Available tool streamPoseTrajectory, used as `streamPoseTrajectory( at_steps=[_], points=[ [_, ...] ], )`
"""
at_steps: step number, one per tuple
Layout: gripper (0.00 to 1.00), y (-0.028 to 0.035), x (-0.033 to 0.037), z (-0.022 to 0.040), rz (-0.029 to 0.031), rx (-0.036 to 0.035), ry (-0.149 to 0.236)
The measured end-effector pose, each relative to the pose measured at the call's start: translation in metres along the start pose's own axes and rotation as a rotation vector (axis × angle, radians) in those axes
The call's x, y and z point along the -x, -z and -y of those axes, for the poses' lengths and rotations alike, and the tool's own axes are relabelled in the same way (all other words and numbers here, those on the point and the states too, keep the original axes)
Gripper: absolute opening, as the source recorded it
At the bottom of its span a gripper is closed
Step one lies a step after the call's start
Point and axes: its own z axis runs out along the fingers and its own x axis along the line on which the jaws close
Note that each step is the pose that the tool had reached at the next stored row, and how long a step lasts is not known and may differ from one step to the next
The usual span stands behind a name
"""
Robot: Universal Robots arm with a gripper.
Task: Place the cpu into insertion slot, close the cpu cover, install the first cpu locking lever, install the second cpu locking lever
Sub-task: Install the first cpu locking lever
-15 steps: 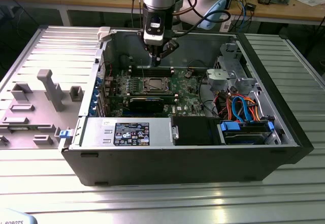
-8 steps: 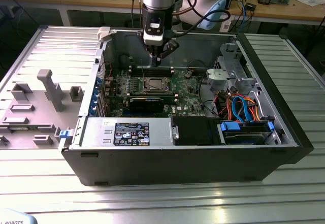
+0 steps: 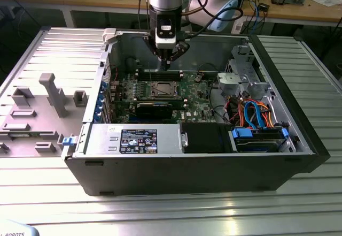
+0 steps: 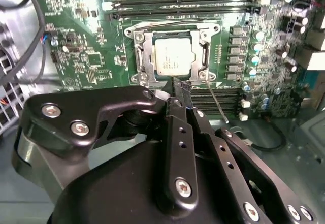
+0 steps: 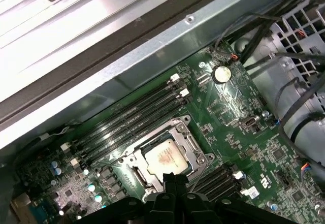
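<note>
Currently the cpu (image 4: 172, 55) lies flat, metal top up, in the insertion slot (image 4: 134, 75) approx mid-motherboard (image 4: 86, 56). It's square, so no long axis; edges run parallel w/ the slot rim. The cpu cover (image 4: 147, 56) lies down over it, framing it. The gripper (image 4: 180, 88) hangs above the slot's edge, fingers clenched on nothing. The thin lever wire (image 4: 216, 99) is hard to make out, and the gripper body hides part of the board.

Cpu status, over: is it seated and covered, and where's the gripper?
Gripper shut, empty, hovering near the socket. Cpu seated in insertion slot, cpu cover down around it. No obstruction seen.
</note>
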Motion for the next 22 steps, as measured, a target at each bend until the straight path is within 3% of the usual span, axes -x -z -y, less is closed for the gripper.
streamPoseTrajectory(
  at_steps=[3, 18, 22],
  points=[
    [0.11, 0.0, -0.0003, 0.0005, -0.0004, 0.0011, 0.022],
    [0.11, 0.0, -0.001, 0.0009, -0.0006, 0.0012, 0.026],
    [0.11, 0.0, -0.001, 0.0009, -0.0011, 0.0022, 0.047]
  ],
)
